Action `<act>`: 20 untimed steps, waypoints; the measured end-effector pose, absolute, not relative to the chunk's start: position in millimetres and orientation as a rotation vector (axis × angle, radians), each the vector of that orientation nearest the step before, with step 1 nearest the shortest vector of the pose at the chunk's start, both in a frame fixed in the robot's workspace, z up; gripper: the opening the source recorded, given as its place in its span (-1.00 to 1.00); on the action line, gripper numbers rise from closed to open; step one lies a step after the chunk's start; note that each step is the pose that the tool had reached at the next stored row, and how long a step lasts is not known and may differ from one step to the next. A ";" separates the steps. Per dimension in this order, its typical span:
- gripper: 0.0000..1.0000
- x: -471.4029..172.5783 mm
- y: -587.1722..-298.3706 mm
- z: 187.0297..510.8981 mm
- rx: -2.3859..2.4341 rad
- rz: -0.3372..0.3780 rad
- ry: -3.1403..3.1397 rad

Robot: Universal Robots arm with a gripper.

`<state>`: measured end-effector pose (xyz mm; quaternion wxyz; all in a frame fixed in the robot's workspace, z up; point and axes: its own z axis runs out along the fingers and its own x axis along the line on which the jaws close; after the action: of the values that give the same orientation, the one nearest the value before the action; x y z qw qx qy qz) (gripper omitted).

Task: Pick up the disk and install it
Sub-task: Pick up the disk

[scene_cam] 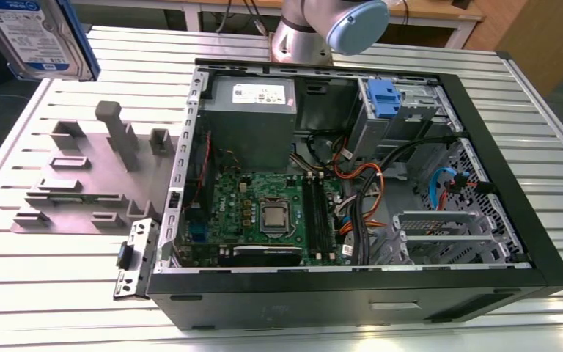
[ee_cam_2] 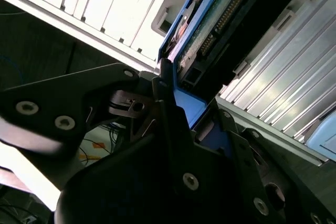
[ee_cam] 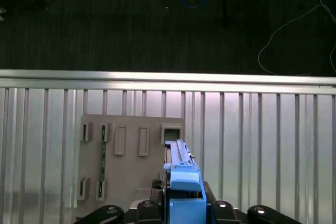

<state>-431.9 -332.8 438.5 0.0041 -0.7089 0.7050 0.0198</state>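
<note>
The disk (scene_cam: 42, 37), a silver drive with a blue-and-white label in a blue frame, hangs in the air at the exterior view's upper left, above the slatted table. In the second wrist view its green circuit-board underside (ee_cam_2: 220, 14) and blue frame run out from between my black fingers (ee_cam_2: 167, 85). My gripper (ee_cam_2: 176, 98) is shut on the disk's near end. In the first wrist view the disk (ee_cam: 181, 174) stands edge-on above the grey fixture plate (ee_cam: 131, 166), held by the gripper (ee_cam: 181, 211).
An open computer case (scene_cam: 516, 147) lies on the table at the exterior view's right, with motherboard, cables, a grey power supply box (scene_cam: 252, 110) and a blue clip (scene_cam: 383, 99) in the drive bay. The grey fixture (scene_cam: 96, 176) sits left of the case.
</note>
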 end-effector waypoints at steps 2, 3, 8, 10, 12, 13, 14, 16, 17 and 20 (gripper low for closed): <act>-0.27 -431.9 -332.8 442.5 -2.221 0.062 2.209; -0.27 -431.9 -332.8 444.3 -2.221 0.062 2.209; -0.27 -431.9 -332.8 454.8 -2.221 0.062 2.209; -0.27 -431.9 -332.8 460.2 -2.221 0.062 2.209; -0.27 -431.9 -332.8 466.1 -2.221 0.062 2.209; -0.27 -431.9 -332.8 468.7 -2.221 0.062 2.209; -0.27 -431.9 -332.8 471.4 -2.221 0.062 2.209; -0.27 -431.9 -332.8 479.1 -2.221 0.062 2.209; -0.27 -431.9 -332.8 483.6 -2.221 0.062 2.209; -0.27 -431.8 -332.8 497.1 -2.221 0.062 2.209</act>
<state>-431.8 -332.8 497.1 0.0041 -0.7089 0.7050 0.0198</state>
